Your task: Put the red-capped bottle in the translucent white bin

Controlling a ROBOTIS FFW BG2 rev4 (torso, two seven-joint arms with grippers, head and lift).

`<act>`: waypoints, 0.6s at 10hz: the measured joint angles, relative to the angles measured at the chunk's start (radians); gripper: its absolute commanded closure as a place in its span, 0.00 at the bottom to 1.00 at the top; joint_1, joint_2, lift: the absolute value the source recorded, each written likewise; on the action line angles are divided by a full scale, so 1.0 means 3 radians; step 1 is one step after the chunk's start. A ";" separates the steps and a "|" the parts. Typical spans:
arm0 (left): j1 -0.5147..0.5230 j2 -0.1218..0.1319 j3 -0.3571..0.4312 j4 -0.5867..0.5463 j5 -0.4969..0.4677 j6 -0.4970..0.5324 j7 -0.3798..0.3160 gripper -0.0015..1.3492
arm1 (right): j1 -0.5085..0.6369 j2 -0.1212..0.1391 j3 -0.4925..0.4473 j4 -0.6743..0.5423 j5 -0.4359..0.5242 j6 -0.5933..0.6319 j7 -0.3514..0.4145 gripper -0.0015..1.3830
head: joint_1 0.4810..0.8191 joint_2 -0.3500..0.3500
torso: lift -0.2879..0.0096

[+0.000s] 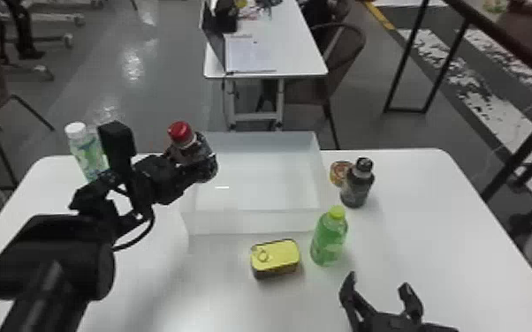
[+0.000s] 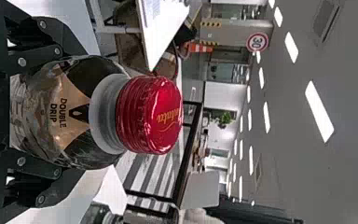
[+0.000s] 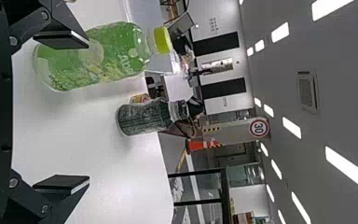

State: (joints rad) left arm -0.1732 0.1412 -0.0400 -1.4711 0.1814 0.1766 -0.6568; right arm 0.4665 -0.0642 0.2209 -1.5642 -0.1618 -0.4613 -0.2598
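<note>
- Bottle with white cap [image 1: 85,152] at far left, base hidden. Leave alone.
- Left gripper [image 1: 194,164] next: fingers closed on the red-capped bottle [image 1: 188,152], one each side of the body, below the shoulder. Held up off the table [image 1: 433,229], cap up, tilted, at the left side of the bin [image 1: 254,222]. Can't tell whether fully over the rim.
- Looks like clear, thin plastic. Light to medium, probably; can't tell how full. Likely stiff at neck and shoulder, softer mid-body. Slick wall: could twist or slide in a loose pinch, dent in a hard one. Not fragile otherwise.
- Best hold: around the body, fingers opposed, as now. Skip the cap [image 2: 154,114]: hard, round, too little to bite on. Shouldn't need a regrasp.
- Over the bin, lower base first, near the floor, then open gently. Might tip and roll if dropped from high.
- Tin [image 1: 276,259] and green bottle [image 1: 329,240] in front of the bin; can [image 1: 338,173] and dark bottle [image 1: 356,190] off to the right.
- Right gripper [image 1: 378,281] idle at the near side, fingers apart, nothing between.
</note>
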 measured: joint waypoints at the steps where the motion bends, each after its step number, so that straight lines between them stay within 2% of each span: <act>1: -0.0088 0.0022 -0.0175 0.0086 0.0057 0.0080 -0.0029 0.61 | -0.0004 0.0003 0.0000 0.0005 -0.0003 0.0000 0.0013 0.18 | 0.63 0.37 | 0.71; 3: -0.0208 0.0041 -0.0377 0.0240 -0.0023 0.0312 -0.0108 0.61 | -0.0005 0.0004 0.0000 0.0012 -0.0018 0.0000 0.0018 0.18 | 0.63 0.32 | 0.71; 6: -0.0393 -0.0005 -0.0415 0.0703 -0.0237 0.0434 -0.0258 0.61 | -0.0006 0.0004 0.0000 0.0016 -0.0032 -0.0001 0.0026 0.18 | 0.63 0.32 | 0.71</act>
State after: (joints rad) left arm -0.2910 0.1397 -0.1645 -1.2603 0.1103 0.3068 -0.7344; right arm 0.4647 -0.0629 0.2209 -1.5594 -0.1715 -0.4615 -0.2520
